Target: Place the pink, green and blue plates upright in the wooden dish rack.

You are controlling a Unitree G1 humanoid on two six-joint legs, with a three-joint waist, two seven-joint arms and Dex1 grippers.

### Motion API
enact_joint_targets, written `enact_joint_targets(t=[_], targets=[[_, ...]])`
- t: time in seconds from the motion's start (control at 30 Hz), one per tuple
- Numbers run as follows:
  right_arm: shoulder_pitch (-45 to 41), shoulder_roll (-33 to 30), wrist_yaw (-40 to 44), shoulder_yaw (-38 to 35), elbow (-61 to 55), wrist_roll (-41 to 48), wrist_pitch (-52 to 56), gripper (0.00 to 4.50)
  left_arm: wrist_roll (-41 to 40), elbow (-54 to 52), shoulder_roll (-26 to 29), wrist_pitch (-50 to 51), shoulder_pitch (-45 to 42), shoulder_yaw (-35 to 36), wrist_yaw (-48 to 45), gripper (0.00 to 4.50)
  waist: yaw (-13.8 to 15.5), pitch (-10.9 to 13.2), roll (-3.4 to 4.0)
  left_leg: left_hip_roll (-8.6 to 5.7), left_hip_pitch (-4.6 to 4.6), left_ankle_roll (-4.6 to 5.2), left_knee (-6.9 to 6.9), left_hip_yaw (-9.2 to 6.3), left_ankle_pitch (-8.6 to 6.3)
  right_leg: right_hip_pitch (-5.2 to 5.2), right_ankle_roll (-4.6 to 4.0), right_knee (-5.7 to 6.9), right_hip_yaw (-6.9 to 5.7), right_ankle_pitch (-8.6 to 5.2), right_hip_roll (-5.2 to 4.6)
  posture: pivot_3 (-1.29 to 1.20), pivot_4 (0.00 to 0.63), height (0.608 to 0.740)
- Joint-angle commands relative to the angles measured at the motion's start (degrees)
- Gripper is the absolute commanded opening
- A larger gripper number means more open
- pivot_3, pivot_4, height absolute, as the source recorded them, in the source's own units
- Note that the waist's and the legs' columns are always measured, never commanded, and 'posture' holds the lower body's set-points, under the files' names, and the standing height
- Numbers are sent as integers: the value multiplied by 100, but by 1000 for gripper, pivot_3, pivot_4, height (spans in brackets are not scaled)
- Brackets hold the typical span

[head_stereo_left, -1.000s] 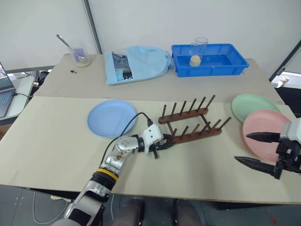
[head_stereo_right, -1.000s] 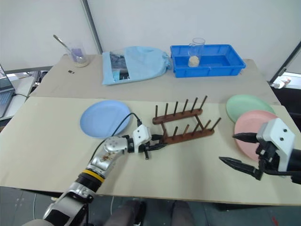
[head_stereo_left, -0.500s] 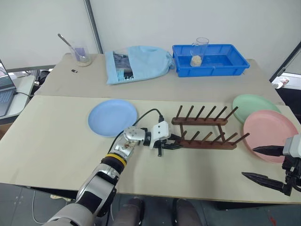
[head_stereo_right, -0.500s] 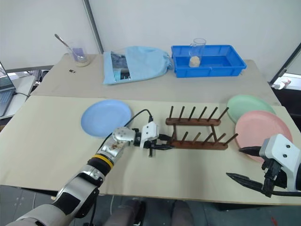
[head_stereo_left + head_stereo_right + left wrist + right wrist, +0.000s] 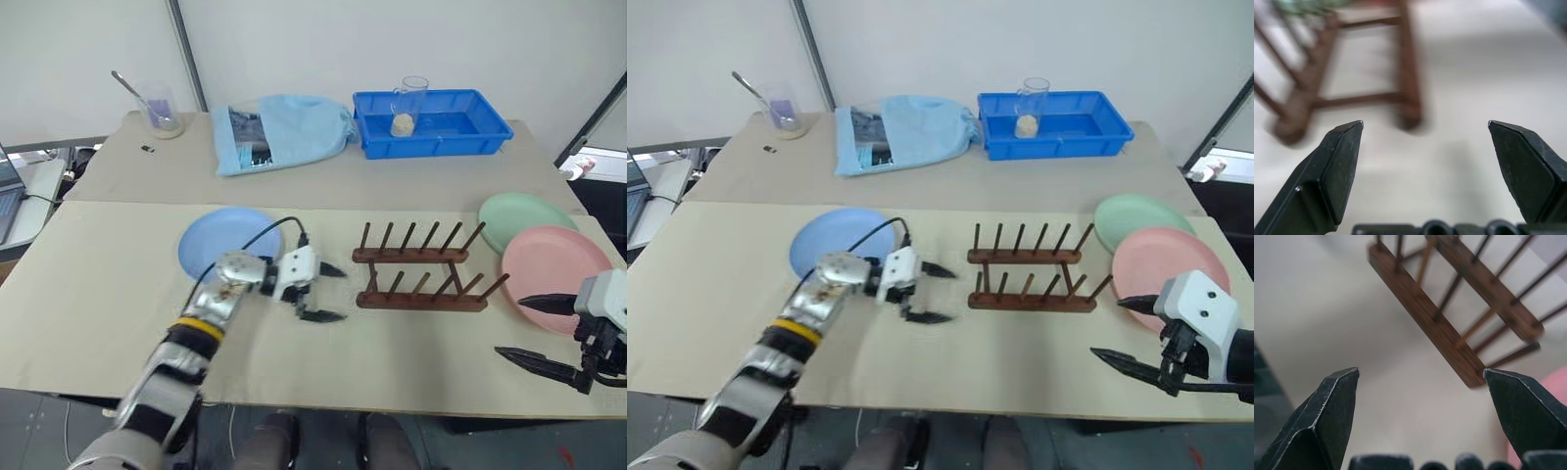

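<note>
- The wooden dish rack [image 5: 423, 270] stands empty near the middle of the tan table [image 5: 98, 294], its two dark rails running side to side, each with a row of thin pegs leaning slightly to the right.
- Nearest the viewer, at the table's right front edge, the right gripper [image 5: 542, 334] hovers with its two black fingers spread wide and nothing between them. It points toward the rack.
- Just beyond that gripper lies the pink plate [image 5: 554, 277], flat on the table, to the right of the rack and apart from it.
- To the left of the rack, the left gripper [image 5: 326, 292] hangs just above the table, fingers spread apart and empty, pointing at the rack's left end with a clear gap between them and the wood.
- Behind the left gripper lies the blue plate [image 5: 211, 247], flat, partly covered by the arm.
- The green plate [image 5: 524, 215] lies flat beyond the pink one; their edges overlap or touch.
- Farther back on a second table sit a pale blue cloth bag [image 5: 284, 129], a bright blue tray [image 5: 431, 121] with a clear measuring cup [image 5: 406, 104] in it, and a small glass with a spoon [image 5: 155, 106] at far left.
</note>
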Motion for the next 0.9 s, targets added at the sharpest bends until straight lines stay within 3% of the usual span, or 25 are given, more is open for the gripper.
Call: enact_joint_targets(t=[0.03,0.27,0.4,0.63,0.9], targets=[[-331,-147,-207,488,265,-340,-343,3626,-415,-1298,193,1029,257,-153,-152,3108,12,0,1,-1,0,0,1,0,0,1,0,0,2,0,-2,0,150,740],[-848,-344,-316,1674,859,-921,-695,1263,438,-1334,-373,1170,489,-652,1098,0,55,0,1,3,2,-2,5,3,1,10,2,4,-5,1,-5,0,150,740],[-1315,-183,-601,2365,1438,-1342,-1030,14,943,-941,-908,1016,471,-806,2026,0,43,1,-1,-1,-1,-1,5,6,2,6,2,3,1,1,-7,0,150,740],[-2234,277,-981,3329,2493,-1964,-1671,14,1385,-303,-1434,942,289,-772,2987,0,16,1,-1,-1,4,-1,5,6,2,8,1,5,0,1,-5,0,150,740],[-3159,683,-1154,3751,3437,-2311,-2210,14,1585,298,-1579,713,22,-667,3523,0,-29,0,-1,2,18,-12,8,7,9,13,4,23,0,3,-1,0,150,740]])
